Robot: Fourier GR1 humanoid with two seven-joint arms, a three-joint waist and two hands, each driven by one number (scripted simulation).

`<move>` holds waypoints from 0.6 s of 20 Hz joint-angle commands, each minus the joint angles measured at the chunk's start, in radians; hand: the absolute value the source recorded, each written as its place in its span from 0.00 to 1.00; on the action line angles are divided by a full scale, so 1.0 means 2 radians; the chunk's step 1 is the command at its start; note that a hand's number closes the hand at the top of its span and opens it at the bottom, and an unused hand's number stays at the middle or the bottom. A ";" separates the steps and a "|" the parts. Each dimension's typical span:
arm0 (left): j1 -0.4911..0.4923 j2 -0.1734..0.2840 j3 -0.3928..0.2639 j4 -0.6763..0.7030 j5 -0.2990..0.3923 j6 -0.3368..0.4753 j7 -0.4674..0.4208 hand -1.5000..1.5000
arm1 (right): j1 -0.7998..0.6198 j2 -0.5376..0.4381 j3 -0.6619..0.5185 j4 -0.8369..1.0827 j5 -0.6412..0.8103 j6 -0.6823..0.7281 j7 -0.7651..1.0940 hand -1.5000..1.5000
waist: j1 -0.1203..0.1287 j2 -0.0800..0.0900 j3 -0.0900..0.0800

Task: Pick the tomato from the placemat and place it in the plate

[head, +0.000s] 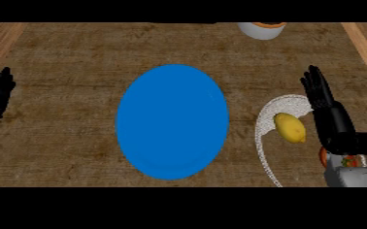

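A large blue plate (172,121) lies in the middle of the wooden counter. To its right is a white placemat (275,110), cut off by the lower edge of the view. On it rests a yellow lemon (290,127). Small red patches of the tomato (349,161) show beside my right wrist, which hides most of it. My right hand (328,111) stands over the placemat's right side, fingers straight and pointing away, holding nothing. My left hand (6,91) rests open at the left edge, fingers up.
A white bowl (259,30) with something orange in it stands at the far edge, right of centre. Lighter wooden strips border the counter at the far left and far right corners.
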 commanded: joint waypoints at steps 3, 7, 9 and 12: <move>-0.060 -0.032 -0.020 -0.010 0.032 -0.033 0.027 0.50 | -0.045 -0.007 0.035 -0.035 0.061 -0.011 0.008 1.00 | -0.007 -0.004 0.009; -0.070 -0.048 -0.025 -0.011 0.054 -0.038 0.034 0.50 | -0.031 -0.126 0.026 0.030 0.218 -0.065 0.024 1.00 | -0.038 0.004 -0.014; -0.085 -0.063 -0.034 -0.019 0.073 -0.046 0.041 0.50 | -0.033 -0.127 0.048 0.046 0.292 -0.118 0.049 1.00 | -0.021 0.002 0.000; -0.117 -0.076 -0.037 -0.003 0.089 -0.053 0.065 0.50 | -0.003 0.047 0.061 0.036 0.286 -0.264 0.043 0.00 | -0.017 -0.002 0.009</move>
